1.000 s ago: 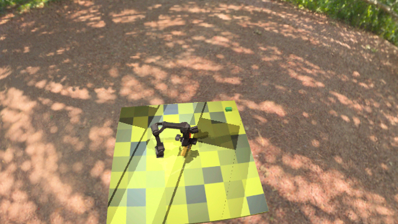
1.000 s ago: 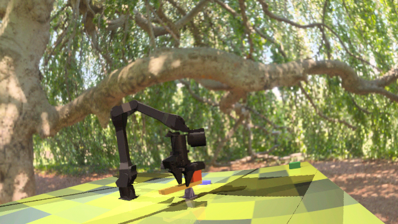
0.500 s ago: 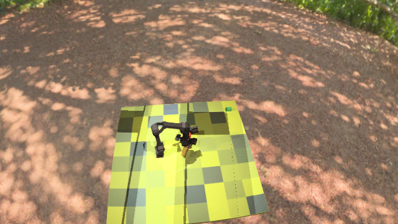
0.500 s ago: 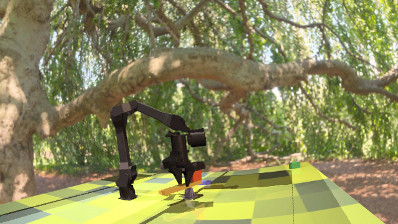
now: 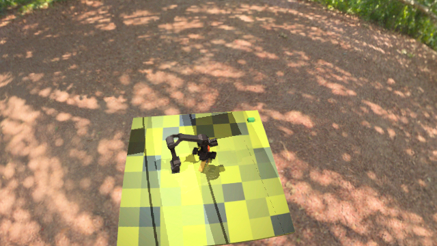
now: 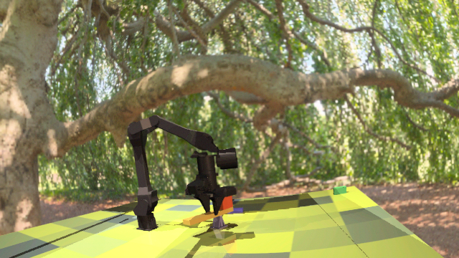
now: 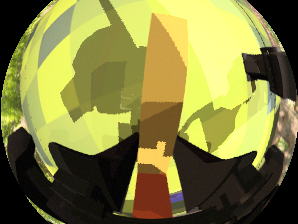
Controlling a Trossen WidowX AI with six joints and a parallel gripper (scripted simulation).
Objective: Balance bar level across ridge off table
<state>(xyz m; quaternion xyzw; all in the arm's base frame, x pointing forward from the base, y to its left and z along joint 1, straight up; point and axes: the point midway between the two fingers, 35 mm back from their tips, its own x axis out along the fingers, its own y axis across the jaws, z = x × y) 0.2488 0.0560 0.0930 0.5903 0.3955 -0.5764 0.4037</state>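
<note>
An orange bar (image 5: 203,166) (image 6: 195,220) (image 7: 165,65) carries a red block (image 6: 227,203) (image 7: 152,195) on its far end. My gripper (image 6: 211,214) (image 7: 156,138) is shut on the bar, with one finger on each side, between the red block and the long free end. In the exterior view the bar slants, its free left end lower than the red block's end. The small grey-purple ridge (image 6: 218,223) stands under the bar, close to the fingers. I cannot tell whether bar and ridge touch, or whether the low end touches the table.
A flat purple-blue piece (image 6: 237,210) (image 7: 177,196) lies behind the ridge, past the red block. A green block (image 5: 251,119) (image 6: 339,190) lies near the table's far right corner. The checkered table (image 5: 191,216) has dark lines and shadows across it.
</note>
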